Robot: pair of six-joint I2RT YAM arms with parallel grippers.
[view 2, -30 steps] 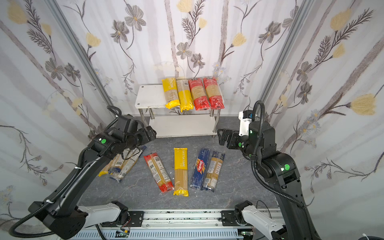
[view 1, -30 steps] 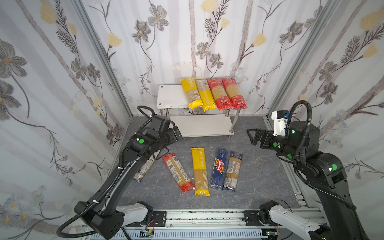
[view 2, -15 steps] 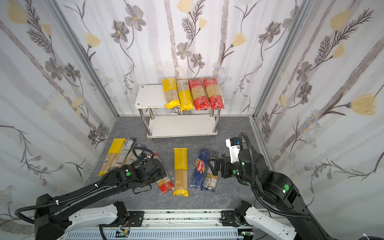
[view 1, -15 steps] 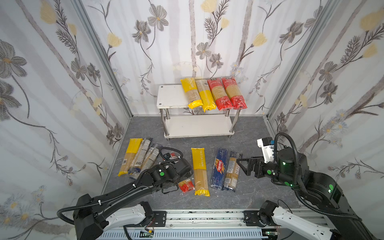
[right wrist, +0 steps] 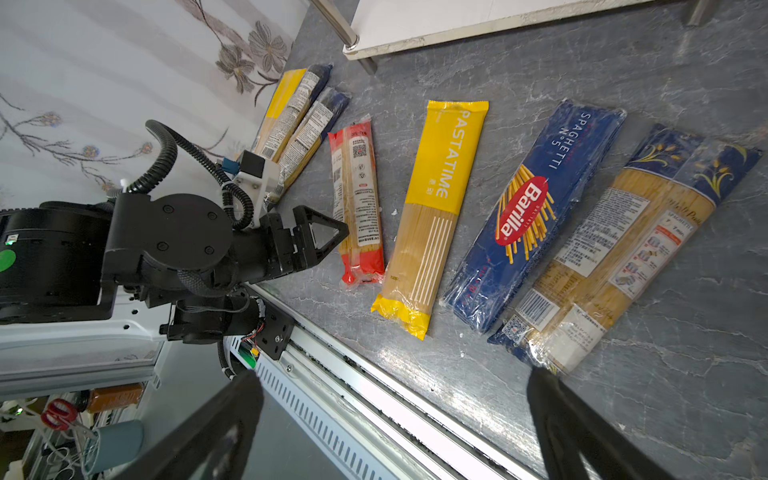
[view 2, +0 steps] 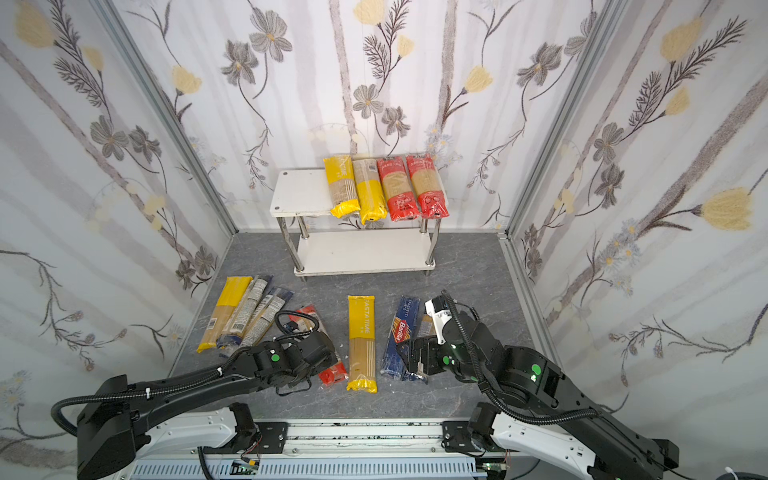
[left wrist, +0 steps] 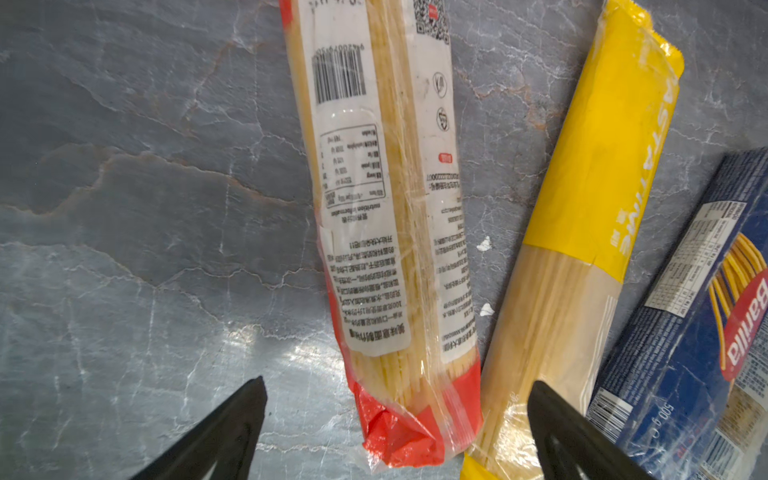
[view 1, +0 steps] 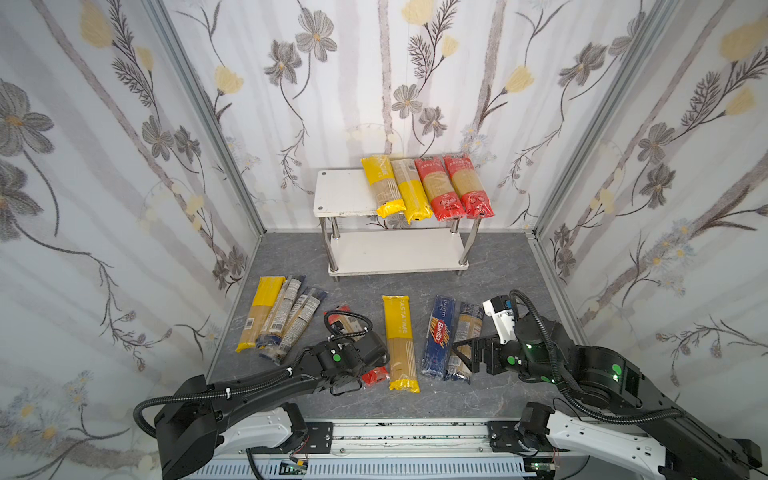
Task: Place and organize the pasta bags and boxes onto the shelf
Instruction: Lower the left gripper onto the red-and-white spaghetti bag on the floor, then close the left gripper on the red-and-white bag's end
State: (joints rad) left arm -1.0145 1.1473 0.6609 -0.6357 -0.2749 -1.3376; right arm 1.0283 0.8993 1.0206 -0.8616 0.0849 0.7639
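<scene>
Nearest, the left tool (left wrist: 397,384) stood wide open and held nothing. Its two fingers sat on either side of the near, red end of a red-ended pack (left wrist: 386,232); I could not tell whether they touched it. The right tool (right wrist: 395,374) was also spread wide and empty, hanging just by the near end of a blue-ended clear bag (right wrist: 623,245).

Four packs lay in a row on the grey counter (view 1: 498,266), all with their long axes running roughly near to far. From left to right they were the red-ended pack, a yellow PASTATIME pack (view 1: 399,345), a dark-blue Barilla pack (view 1: 438,332) and the blue-ended clear bag. The yellow pack pointed its printed yellow half far and its clear half near. The Barilla pack and the blue-ended bag lay side by side, touching, their far ends tilted slightly right.

Further left, by the wall, three more packs lay pressed together with their far ends leaning right: one yellow-ended pack (view 1: 259,311) and two dark-ended bags (view 1: 280,309) (view 1: 299,322). That made seven packs on the counter.

Farthest, against the back wall, stood the shelf (view 1: 340,193). Four packs lay side by side on the right part of its top board, long axes near to far and near ends overhanging the front edge: two yellow packs (view 1: 380,185) (view 1: 409,191) and two red packs (view 1: 436,187) (view 1: 465,185).
</scene>
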